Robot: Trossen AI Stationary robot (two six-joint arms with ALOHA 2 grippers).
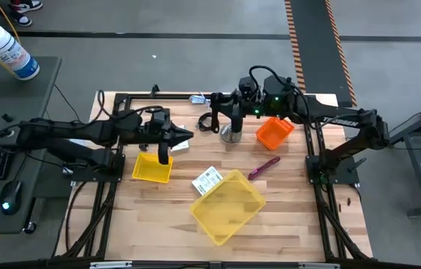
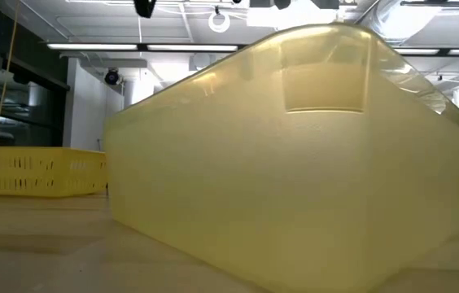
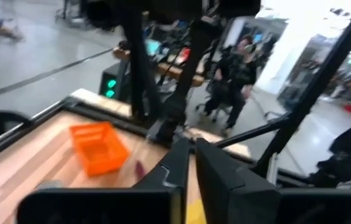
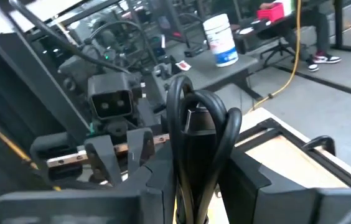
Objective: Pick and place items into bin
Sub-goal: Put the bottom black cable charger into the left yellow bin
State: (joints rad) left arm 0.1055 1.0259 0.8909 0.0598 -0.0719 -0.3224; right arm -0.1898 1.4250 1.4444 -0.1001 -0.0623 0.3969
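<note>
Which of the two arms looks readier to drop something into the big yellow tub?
The right gripper: it already grips the coiled black cable, so it only needs to carry it to the big yellow bin. The left gripper hangs behind and to the right of the small yellow basket.

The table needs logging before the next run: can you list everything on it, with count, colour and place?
Large bin: one, translucent yellow, front centre.
Small basket: one, yellow, left of centre.
Orange basket: one, orange, back right.
Label card: one, white, printed, at the large bin's back-left corner.
Purple tool: one, purple, right of the bin.
Metal cone: one, silver, back centre.
Cable: one, black, held looped.
Left gripper: shut, behind and right of the small basket.
Right gripper: shut on the cable.
</note>
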